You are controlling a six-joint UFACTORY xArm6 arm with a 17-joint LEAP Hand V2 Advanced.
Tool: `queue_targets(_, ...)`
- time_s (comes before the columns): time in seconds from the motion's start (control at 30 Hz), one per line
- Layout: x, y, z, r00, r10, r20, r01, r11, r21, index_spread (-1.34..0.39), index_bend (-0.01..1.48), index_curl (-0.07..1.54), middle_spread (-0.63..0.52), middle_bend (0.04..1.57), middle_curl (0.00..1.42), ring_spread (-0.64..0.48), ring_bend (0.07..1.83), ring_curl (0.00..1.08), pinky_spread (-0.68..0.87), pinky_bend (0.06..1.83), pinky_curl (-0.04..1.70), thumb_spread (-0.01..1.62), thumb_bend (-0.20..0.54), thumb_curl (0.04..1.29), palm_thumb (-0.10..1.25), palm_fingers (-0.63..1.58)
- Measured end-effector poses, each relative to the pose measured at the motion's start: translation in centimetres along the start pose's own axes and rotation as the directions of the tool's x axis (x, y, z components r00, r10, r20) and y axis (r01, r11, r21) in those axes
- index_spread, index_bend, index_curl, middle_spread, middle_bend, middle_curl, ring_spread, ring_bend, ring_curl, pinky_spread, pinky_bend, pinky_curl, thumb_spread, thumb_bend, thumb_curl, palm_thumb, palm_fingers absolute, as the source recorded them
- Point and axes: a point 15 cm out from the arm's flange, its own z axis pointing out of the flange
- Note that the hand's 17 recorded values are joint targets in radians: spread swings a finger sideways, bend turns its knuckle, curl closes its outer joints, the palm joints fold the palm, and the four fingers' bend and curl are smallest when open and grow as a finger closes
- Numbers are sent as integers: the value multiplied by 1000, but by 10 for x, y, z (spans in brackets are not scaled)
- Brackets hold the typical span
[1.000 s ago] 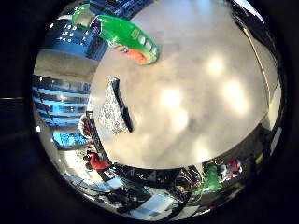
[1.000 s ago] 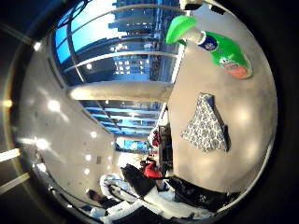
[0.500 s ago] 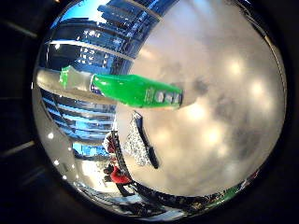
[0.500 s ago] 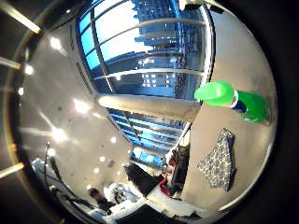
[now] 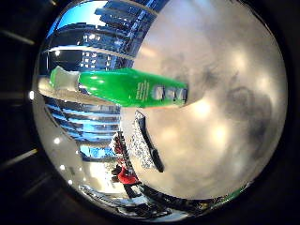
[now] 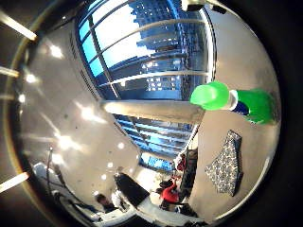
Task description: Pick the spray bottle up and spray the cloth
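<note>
Spray bottle (image 5: 133, 88): green body with a green trigger head, standing on the pale table (image 5: 220, 122). It fills much of my little-finger-side palm view, so I judge it close in front of the palm.

Trigger head: at the bottle's upper end, seen against the windows. In the thumb-side view it shows as a green rounded cap above a white collar.

Cloth (image 6: 226, 163): dark patterned piece lying flat on the table, just beside the bottle's base and apart from it.

Hand: no part of it shows in either palm view, so I cannot tell how its fingers stand. Nothing I see suggests the bottle is held yet.

Places by the fingers: with no fingers in view I can only place things from the palm. The bottle is nearest it, the cloth lies beyond on the table.

How it should handle: I'd expect a stiff plastic shell, smooth and a little slippery, light or moderate depending on fill, which I cannot see. Being tall, it may tip if nudged high up.

Where I'd take hold: around the narrow neck just under the trigger head, so a finger can reach the lever. The broad labelled body is the fallback.

Change from a second ago: the bottle then sat at the edge of both views. Now it is somewhat larger in the little-finger-side view and nearer the middle, so my camera has closed in.
</note>
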Motion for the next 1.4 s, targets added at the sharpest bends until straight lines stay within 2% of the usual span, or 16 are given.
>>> queue_targets(0.33,-5,5,30,1000,2,31,0,997,-83,-253,126,203,122,171,282,150,338,268,410,571,314,885,-34,287,326,-80)
queue_targets(0.9,8,6,53,999,20,33,-16,993,-114,-258,130,182,141,172,254,168,324,266,425,560,310,882,-33,290,323,-77)
queue_targets(1.4,11,-19,85,1000,9,12,-7,988,-156,-224,120,177,143,229,294,158,358,276,437,563,307,881,-28,296,362,6)
